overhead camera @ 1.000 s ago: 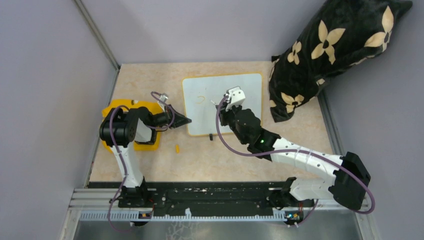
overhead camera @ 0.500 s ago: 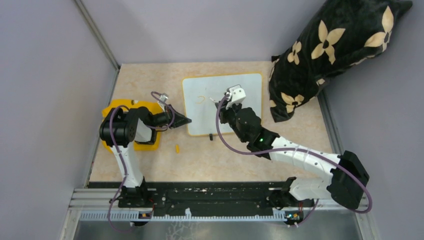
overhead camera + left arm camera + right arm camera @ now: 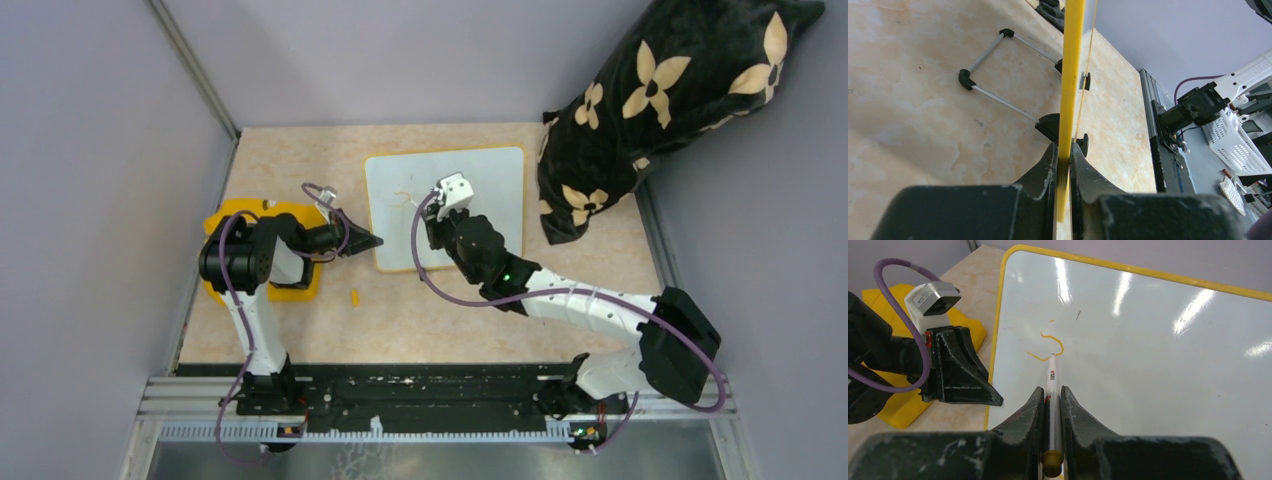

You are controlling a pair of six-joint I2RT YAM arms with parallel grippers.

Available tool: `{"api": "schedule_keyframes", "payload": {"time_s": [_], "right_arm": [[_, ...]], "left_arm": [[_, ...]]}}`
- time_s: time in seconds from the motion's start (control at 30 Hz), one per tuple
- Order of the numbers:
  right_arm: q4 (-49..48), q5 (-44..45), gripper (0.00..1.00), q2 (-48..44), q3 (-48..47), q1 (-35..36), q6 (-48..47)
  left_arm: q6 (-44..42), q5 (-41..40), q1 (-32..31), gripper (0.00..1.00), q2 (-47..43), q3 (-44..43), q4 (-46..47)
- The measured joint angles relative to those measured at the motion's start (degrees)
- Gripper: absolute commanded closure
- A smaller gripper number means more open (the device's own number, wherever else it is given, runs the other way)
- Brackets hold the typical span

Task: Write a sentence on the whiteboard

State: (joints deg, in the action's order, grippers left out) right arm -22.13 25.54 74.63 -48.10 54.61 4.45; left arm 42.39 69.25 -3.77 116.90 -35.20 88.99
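Over mid-frame the right end effector [image 3: 1051,392], grasping a pen [image 3: 1052,376], hides part of the whiteboard [image 3: 500,175]; the sentence [image 3: 1048,335] is an unreadable curl; the left end effector [image 3: 1063,150] clamps its rim.

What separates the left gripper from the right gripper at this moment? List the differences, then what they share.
The left gripper clamps the whiteboard by its yellow rim; the right gripper clamps a white marker. The left gripper sits at the board's left edge; the right gripper hangs over the board's face, marker tip at an orange stroke. Shared: both black, two-fingered, shut on something thin.
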Motion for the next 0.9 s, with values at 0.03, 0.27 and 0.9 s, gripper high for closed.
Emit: {"api": "schedule_keyframes", "payload": {"time_s": [0.03, 0.27, 0.9], "right_arm": [[-0.4, 0.0, 1.0, 0.3, -0.1, 0.2, -0.3], [-1.0, 0.7, 1.0, 0.9, -0.7, 0.8, -0.8], [-1.9, 1.2, 1.0, 0.9, -0.7, 0.8, -0.9]], "left_arm": [[0.0, 0.0, 0.0, 1.0, 0.0, 0.0, 0.0], [0.0, 0.0, 0.0, 1.0, 0.0, 0.0, 0.0], [0.0, 0.0, 0.0, 1.0, 0.0, 0.0, 0.0]]}}
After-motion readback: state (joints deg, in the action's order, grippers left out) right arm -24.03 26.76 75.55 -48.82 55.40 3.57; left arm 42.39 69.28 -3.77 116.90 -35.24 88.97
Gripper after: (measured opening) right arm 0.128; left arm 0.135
